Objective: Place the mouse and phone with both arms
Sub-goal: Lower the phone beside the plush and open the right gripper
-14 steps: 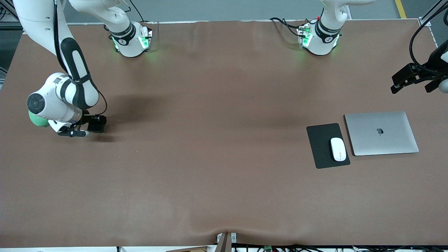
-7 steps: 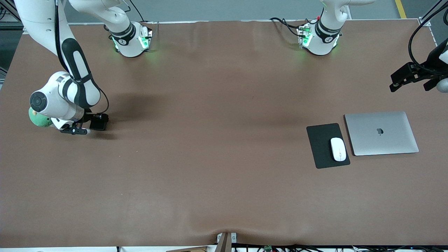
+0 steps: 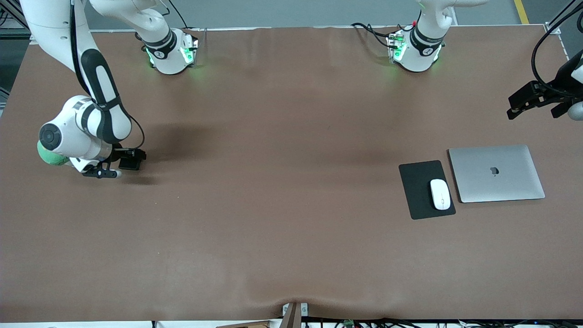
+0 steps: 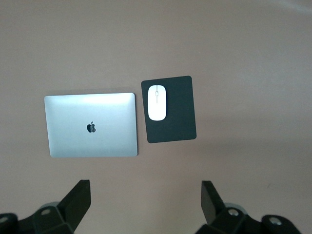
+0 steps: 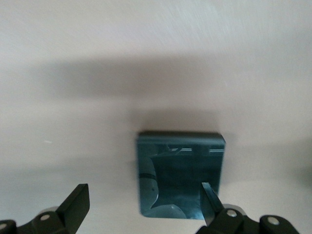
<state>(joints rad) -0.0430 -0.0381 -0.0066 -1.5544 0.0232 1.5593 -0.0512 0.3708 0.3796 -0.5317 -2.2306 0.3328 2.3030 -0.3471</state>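
Note:
The white mouse (image 3: 440, 194) (image 4: 157, 103) lies on a black mouse pad (image 3: 418, 191) (image 4: 179, 114) toward the left arm's end of the table. The black phone (image 5: 180, 173) lies flat on the brown table at the right arm's end. It shows in the right wrist view; in the front view it shows beside the right gripper's fingers. My right gripper (image 3: 104, 173) (image 5: 144, 207) hangs low over it, open, with one fingertip (image 5: 209, 197) over the phone's edge and the other over bare table. My left gripper (image 4: 146, 204) waits open and empty, high above the table.
A closed silver laptop (image 3: 496, 173) (image 4: 91, 125) lies beside the mouse pad, toward the left arm's end. The two green-lit arm bases (image 3: 171, 52) (image 3: 412, 50) stand along the table's edge farthest from the front camera. Brown cloth covers the table (image 3: 282, 205).
My right gripper has opened and let go of the phone, and its hand has shifted slightly toward the table's middle. The left arm has barely moved.

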